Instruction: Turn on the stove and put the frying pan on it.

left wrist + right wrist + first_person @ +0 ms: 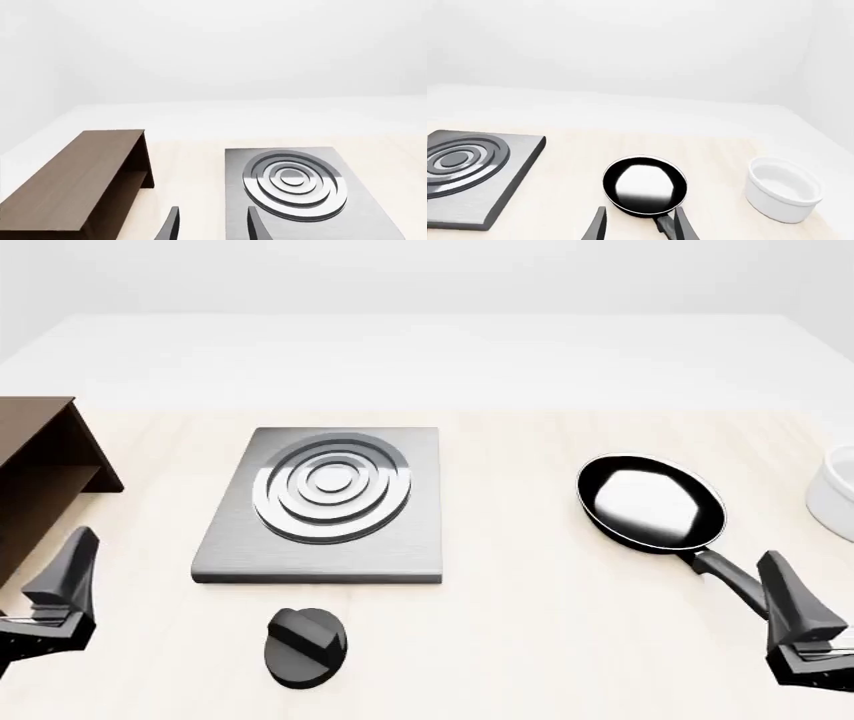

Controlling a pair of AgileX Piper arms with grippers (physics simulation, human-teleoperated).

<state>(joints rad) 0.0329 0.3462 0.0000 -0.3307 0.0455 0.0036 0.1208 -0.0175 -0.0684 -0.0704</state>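
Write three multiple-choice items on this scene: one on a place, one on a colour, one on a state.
1. Where does the knob sit?
A. on the stove
B. on the table, on the arms' side of the stove
C. inside the cabinet

2. What colour is the bowl?
A. white
B. black
C. brown

3. What is the frying pan doing?
A. resting on the table
B. sitting on the stove
C. held by the right gripper

Answers: 1 B, it lies apart from the slab's near edge. 2 A, white in both views. 3 A, it lies right of the stove, ungripped.

Dark grey tapered fingers [70, 570] on both end effectors
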